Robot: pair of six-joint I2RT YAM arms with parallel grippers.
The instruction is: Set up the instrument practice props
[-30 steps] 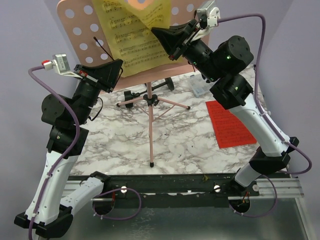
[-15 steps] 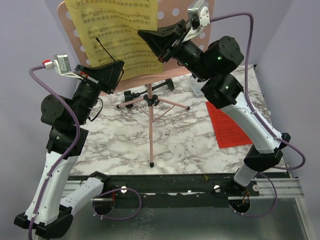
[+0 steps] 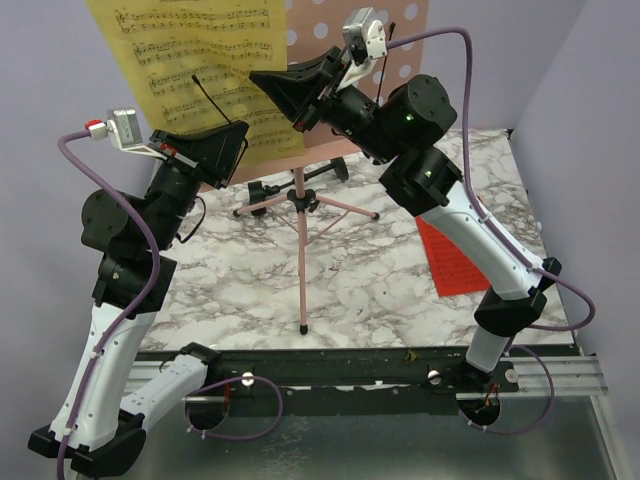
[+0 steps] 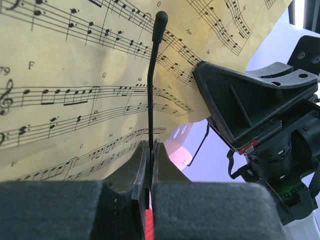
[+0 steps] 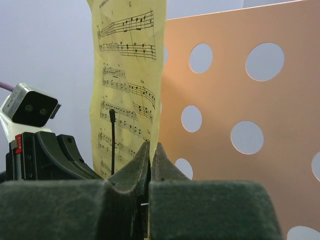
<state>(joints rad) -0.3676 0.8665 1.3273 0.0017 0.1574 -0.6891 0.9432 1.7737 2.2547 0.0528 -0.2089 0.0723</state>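
Observation:
The pink perforated music stand (image 3: 352, 28) stands on thin tripod legs (image 3: 301, 255) at the back centre. My right gripper (image 3: 258, 78) is shut on the right edge of the yellow sheet-music page (image 3: 190, 70) and holds it up in front of the stand's left side. The right wrist view shows these jaws (image 5: 150, 145) pinching the page (image 5: 130, 65) beside the pink desk (image 5: 225, 110). My left gripper (image 4: 150, 146) is shut on a thin black rod (image 4: 154, 75) that rises in front of the page (image 4: 75, 75). The red page (image 3: 455, 262) lies flat on the right. A black object lies by the tripod.
The marbled tabletop (image 3: 350, 290) reaches to a black rail (image 3: 330, 362) at the near edge. Purple walls close in the back and sides. My two grippers are close together, the right one's finger (image 4: 240, 100) just right of the rod.
My right gripper has moved left with the yellow page, sliding it across the pink desk toward the left. My left arm has not moved.

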